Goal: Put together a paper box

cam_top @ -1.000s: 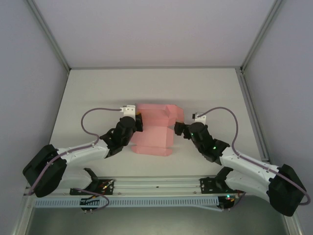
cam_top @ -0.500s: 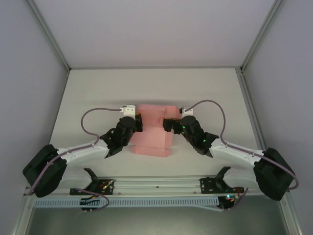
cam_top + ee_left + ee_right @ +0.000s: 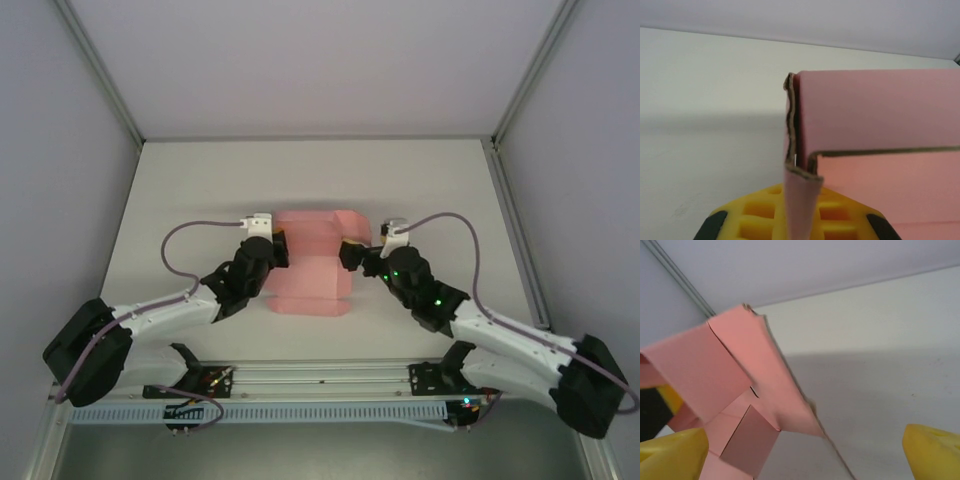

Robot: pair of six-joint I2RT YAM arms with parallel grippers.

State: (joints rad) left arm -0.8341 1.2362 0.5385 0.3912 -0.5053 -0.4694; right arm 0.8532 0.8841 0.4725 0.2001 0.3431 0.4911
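One edge of the paper box (image 3: 310,268) on the worktop (image 3: 300,180) is pinched by the left fingers (image 3: 760,220), while the right fingers (image 3: 932,450) gape wide alongside.

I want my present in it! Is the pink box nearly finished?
Not yet. Done: the box has some flaps folded up. In hand: the left gripper pinches its left edge; the right gripper is open at the right flap. To do: folding the rest shut.
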